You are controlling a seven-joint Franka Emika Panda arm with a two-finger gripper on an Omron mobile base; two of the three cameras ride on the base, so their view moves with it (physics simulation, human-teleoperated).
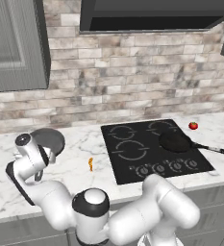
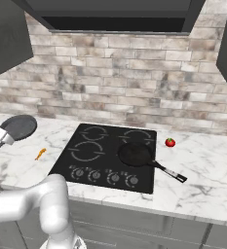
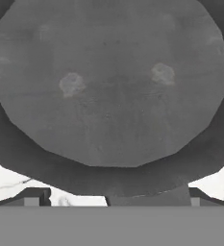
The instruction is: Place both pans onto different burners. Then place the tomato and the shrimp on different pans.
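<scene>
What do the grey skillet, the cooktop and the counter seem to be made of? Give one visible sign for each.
Grey skillet: probably cast iron or dull steel; matte dark grey with faint mottled patches.
Cooktop: likely glass-ceramic; flat glossy black with thin grey burner rings.
Counter: looks like polished marble, or a marble-look laminate; white with grey veins.

red tomato (image 1: 193, 126), orange shrimp (image 1: 90, 164), black cooktop (image 1: 132, 163)

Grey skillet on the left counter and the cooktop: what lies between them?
Between the grey skillet and the cooktop only the shrimp lies on bare marble counter; the right base view shows this, and the left base view agrees.
</scene>
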